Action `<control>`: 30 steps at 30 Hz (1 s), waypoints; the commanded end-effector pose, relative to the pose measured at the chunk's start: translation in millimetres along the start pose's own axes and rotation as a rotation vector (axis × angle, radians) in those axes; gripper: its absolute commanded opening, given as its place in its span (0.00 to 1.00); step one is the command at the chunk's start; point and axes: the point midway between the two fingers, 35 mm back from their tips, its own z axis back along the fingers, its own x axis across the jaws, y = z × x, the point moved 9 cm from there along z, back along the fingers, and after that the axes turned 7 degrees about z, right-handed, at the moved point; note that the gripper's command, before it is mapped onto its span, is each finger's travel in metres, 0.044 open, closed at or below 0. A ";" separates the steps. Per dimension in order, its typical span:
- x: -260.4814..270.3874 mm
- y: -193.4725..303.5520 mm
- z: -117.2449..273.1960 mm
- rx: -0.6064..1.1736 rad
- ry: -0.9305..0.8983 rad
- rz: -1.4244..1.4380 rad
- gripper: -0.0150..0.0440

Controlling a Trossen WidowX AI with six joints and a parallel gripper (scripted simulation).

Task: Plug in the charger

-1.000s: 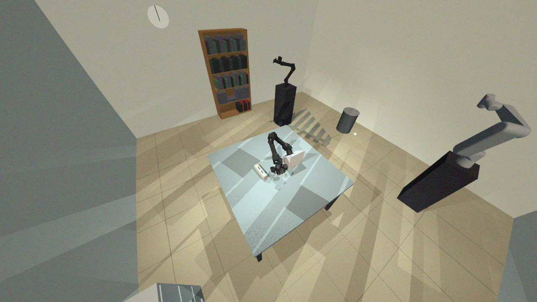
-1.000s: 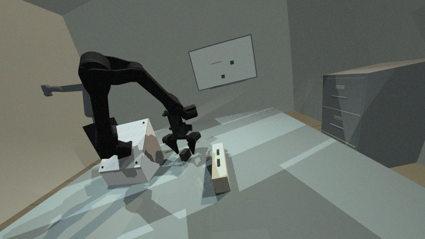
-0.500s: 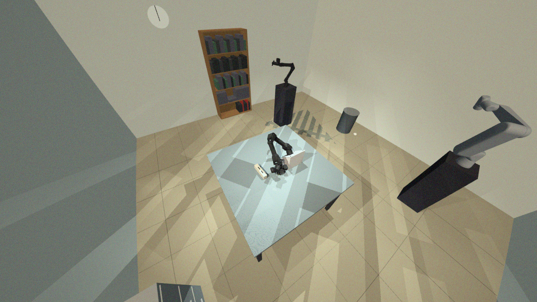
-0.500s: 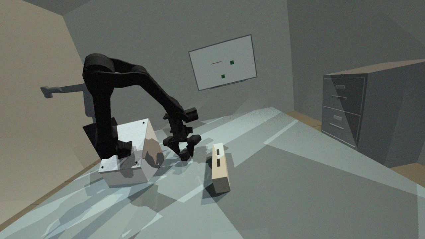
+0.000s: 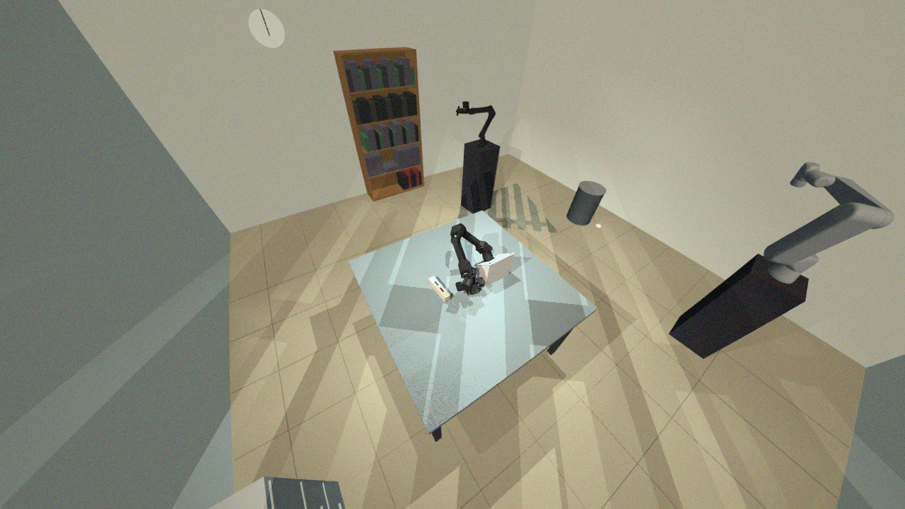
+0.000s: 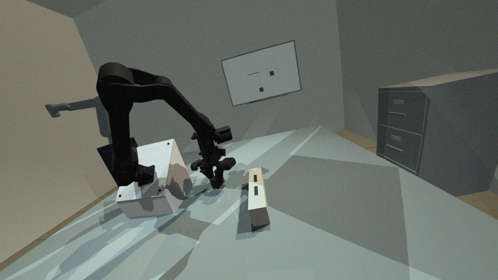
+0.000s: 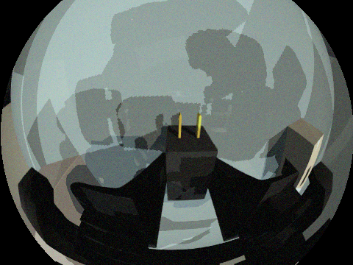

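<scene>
Two brass-yellow prongs (image 7: 189, 126) jut from the small black block-shaped charger (image 7: 191, 162), which the black metal gripper (image 5: 470, 291) (image 6: 216, 183) (image 7: 184, 157) now grips low over the pale blue table (image 5: 481, 373) (image 6: 330, 240) (image 7: 147, 55); grasping looks done, while carrying, aligning and straight insertion remain. Farther right in the wrist view, the cream oblong power strip (image 5: 439, 288) (image 6: 256, 195) (image 7: 303, 138) stands apart, its slots foreshortened; outside, fingers mostly hide the charger, and whether it touches the table is unclear.

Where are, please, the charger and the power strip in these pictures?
Charger (image 7: 191, 162): wrist view, on its dark body.
Power strip (image 5: 445, 295) (image 6: 256, 200) (image 7: 303, 138): top and exterior views, on its outlet face; wrist view, on its end.
</scene>
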 end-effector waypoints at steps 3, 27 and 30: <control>-0.9 0.3 13.8 -0.003 0.000 -0.002 0.25; -15.0 18.7 44.8 -0.015 -0.019 -0.239 0.25; -19.2 22.2 42.4 -0.019 -0.023 -0.304 0.25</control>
